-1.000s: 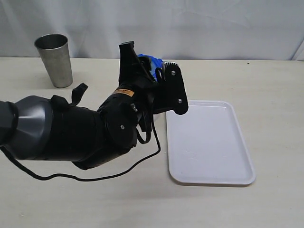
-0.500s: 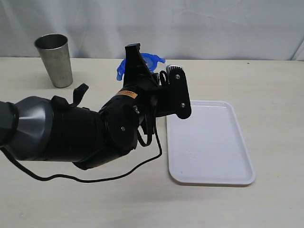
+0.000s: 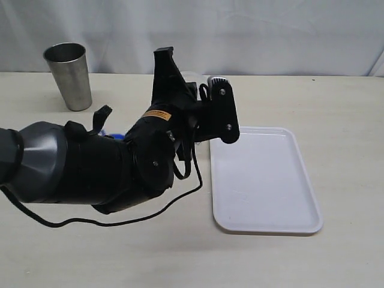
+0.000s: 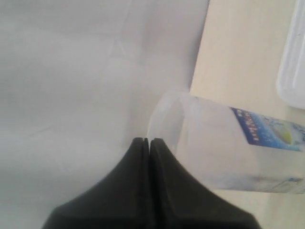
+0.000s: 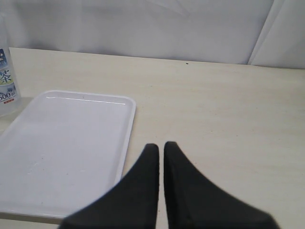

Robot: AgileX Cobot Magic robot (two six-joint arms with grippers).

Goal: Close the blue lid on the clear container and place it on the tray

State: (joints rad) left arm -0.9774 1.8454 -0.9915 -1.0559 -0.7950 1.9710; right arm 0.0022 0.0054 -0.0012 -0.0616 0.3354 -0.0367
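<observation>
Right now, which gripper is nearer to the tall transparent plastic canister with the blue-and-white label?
Left. The left gripper, shut, is at the open rim of the canister; the right gripper, shut, is beside the flat white plastic tray, which lies between it and the canister.

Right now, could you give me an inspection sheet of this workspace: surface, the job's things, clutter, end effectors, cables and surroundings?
Surface: pale table, no spills seen.
Job's things: container stands beside the tray, mouth open, no lid on it; tray bare; lid not clearly seen, a blue sliver behind the left arm may be it.
Clutter: steel cup, upright, far from the tray.
End effectors: left end effector shut on nothing, by the container's mouth; right end effector shut, empty, near the tray.
Cables: black cable loops off the left arm onto the table.
Surroundings: white cloth backdrop.
</observation>
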